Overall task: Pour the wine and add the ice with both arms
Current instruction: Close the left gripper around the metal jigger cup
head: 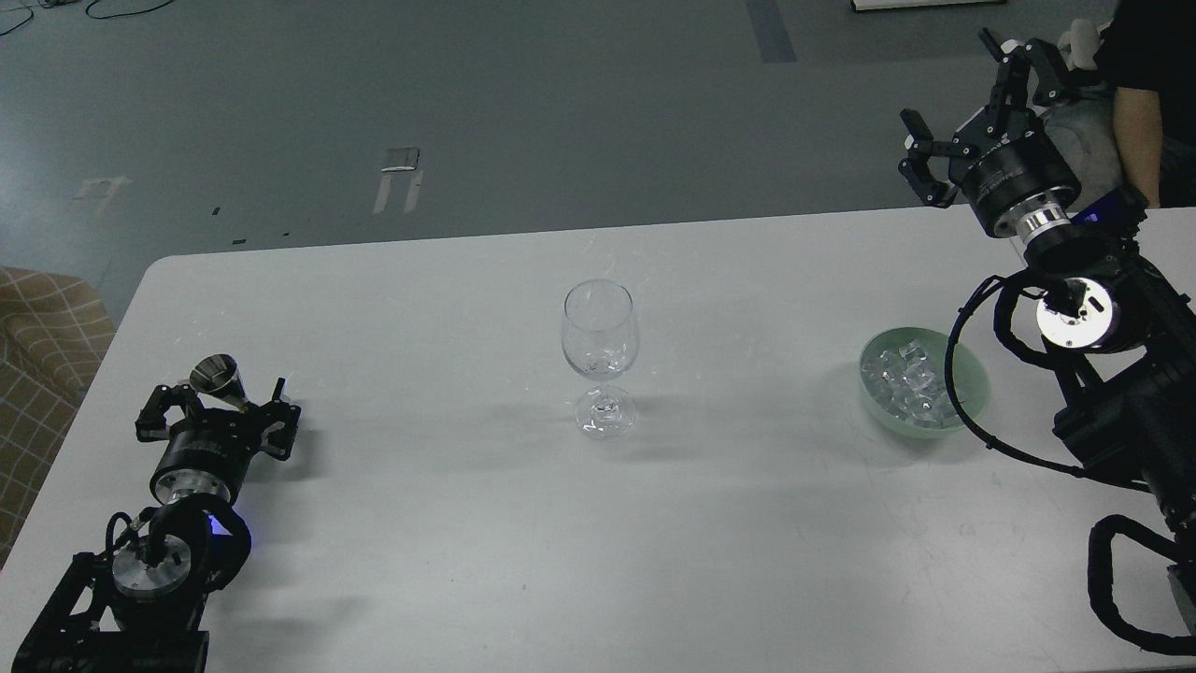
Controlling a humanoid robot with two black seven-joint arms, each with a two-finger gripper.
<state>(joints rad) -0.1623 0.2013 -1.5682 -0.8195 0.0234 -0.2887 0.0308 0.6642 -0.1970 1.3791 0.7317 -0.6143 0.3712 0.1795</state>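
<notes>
Ice (908, 383): heap of small clear cubes in pale green bowl (972, 385), right side of white table (467, 542).
Clear stemmed wine glass (600, 355): upright, mid-table.
Left gripper (220, 411): fingers spread around small steel cone-shaped cup (217, 379); contact unclear.
Right gripper (962, 121): raised beyond the far table edge, fingers apart, empty.

one wine glass (600, 355), one bowl (972, 374), one metal jigger (219, 380), two arms (177, 486)

Desk (448, 523): pale grey, rounded far-left corner.
Middle: clear wine glass (600, 355), upright.
Right: pale green bowl (972, 388) holding ice (906, 383).
Near left: small metal cup (217, 377).
</notes>
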